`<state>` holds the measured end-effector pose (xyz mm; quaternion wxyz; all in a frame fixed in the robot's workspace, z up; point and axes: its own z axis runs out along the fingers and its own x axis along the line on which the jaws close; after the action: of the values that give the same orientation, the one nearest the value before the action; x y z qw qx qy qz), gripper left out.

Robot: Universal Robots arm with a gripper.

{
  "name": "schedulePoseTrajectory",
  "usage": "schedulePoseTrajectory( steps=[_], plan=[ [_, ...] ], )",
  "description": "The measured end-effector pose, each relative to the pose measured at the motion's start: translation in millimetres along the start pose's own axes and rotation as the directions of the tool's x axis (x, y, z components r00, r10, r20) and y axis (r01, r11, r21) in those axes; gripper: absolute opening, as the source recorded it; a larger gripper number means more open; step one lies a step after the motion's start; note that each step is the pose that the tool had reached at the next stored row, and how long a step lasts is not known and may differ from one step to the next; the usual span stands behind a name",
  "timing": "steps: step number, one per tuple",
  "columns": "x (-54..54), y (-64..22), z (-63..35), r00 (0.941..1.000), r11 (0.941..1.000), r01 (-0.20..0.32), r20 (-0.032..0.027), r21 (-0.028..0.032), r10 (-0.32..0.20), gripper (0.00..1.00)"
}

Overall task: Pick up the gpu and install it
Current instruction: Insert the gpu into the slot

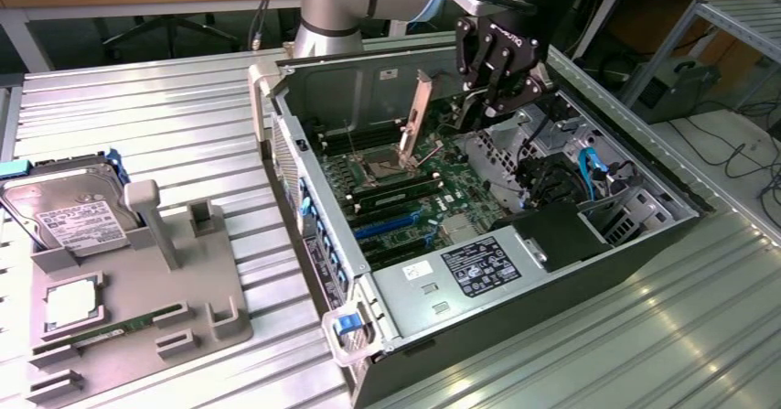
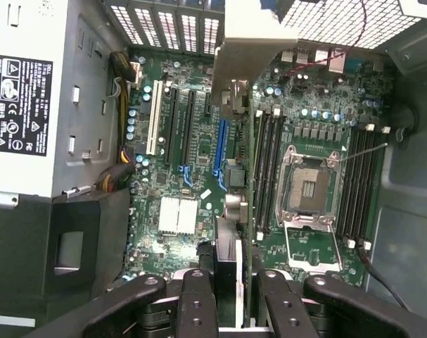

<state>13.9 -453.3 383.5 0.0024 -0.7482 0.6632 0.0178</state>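
Note:
My gripper (image 1: 478,109) hangs over the open computer case (image 1: 320,244), shut on the gpu (image 1: 423,109). The card stands on edge, its silver bracket toward the case's rear wall and its lower edge well above the motherboard (image 1: 409,203). In the wrist view the gpu (image 2: 236,190) shows edge-on, running from my gripper (image 2: 234,292) up to its grey bracket (image 2: 252,49). It sits between the blue slot (image 2: 219,148) and the memory slots beside the processor socket (image 2: 308,186). It touches no slot.
The power supply (image 1: 470,267) with its black label fills the case's near end, with drive cages and blue cables (image 1: 592,176) at the exterior view's right. A grey fixture (image 1: 141,336) on the left holds a hard drive (image 1: 73,217), a processor (image 1: 71,304) and a green memory stick (image 1: 116,329).

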Motion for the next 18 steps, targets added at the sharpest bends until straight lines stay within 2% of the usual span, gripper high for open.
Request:
schedulePoseTrajectory(
  steps=[12, 18],
  plan=[
    [0.2, 0.0, 5.2, 0.9999, 0.9999, -0.013, 0.0004, 0.0004, 0.013, 0.28],
    [0.3, -0.2, 8.9, 0.9983, 0.9983, -0.059, 0.0014, 0.0018, 0.059, 0.28]
  ],
)
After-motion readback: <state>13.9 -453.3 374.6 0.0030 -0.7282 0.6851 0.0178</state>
